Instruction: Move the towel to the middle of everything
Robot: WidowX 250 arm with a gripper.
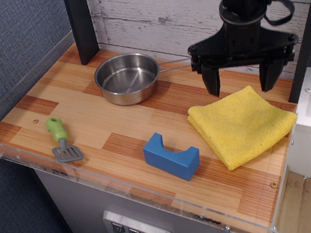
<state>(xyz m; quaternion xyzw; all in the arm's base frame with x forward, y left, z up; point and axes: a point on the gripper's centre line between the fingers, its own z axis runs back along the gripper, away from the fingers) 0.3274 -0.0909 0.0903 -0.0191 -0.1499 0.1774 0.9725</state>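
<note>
The gripper (241,81) is hovering just above the towel's (242,125) far edge, fingers (212,81) spread wide apart, gripping nothing.

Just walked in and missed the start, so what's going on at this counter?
A robot arm is going for the yellow towel at the counter's right end. Its gripper hangs open just above the towel's back edge, holding nothing, and the towel lies flat. The pan sits at the back, the spatula at the front left and the blue block near the front. The bare wood between them is where the towel is meant to go.
</note>
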